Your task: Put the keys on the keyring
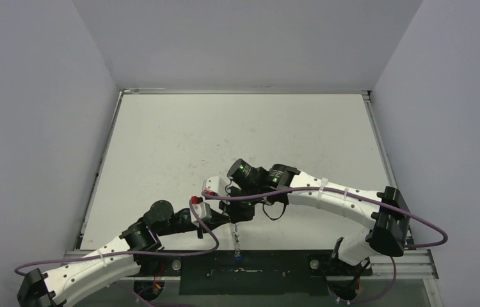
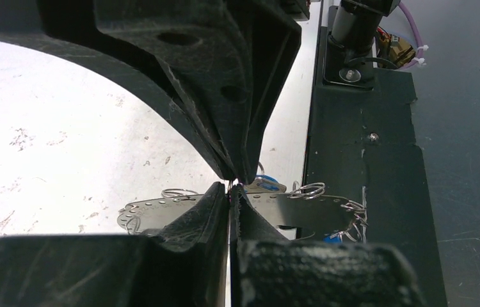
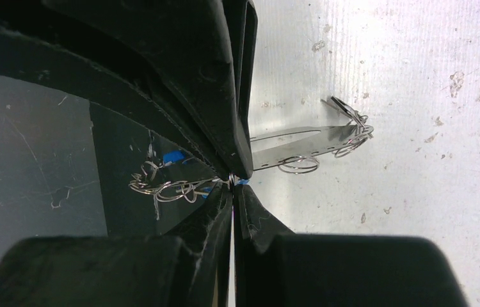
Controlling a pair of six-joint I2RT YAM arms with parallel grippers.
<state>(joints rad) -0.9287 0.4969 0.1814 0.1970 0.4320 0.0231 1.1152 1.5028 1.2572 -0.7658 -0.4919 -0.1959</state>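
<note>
Both grippers meet tip to tip near the table's front edge. The keyring point(image 1: 236, 240) shows edge-on below them, lifted upright, with a blue-capped key point(image 1: 239, 258) at its near end. In the left wrist view my left gripper point(image 2: 231, 187) is shut, with a thin wire loop of the keyring point(image 2: 160, 211) between its tips. A blue key head point(image 2: 267, 186) lies just behind, another point(image 2: 332, 237) low on the right. In the right wrist view my right gripper point(image 3: 233, 183) is shut on a small loop of the keyring point(image 3: 295, 142). Tangled loops point(image 3: 167, 188) and a blue key point(image 3: 173, 156) hang to the left.
The black base plate point(image 1: 256, 268) runs along the near edge, right under the keyring's near end. The white scuffed table point(image 1: 224, 134) stretches away behind, with grey walls on three sides. The right arm's purple cable point(image 1: 352, 195) loops across near the wrists.
</note>
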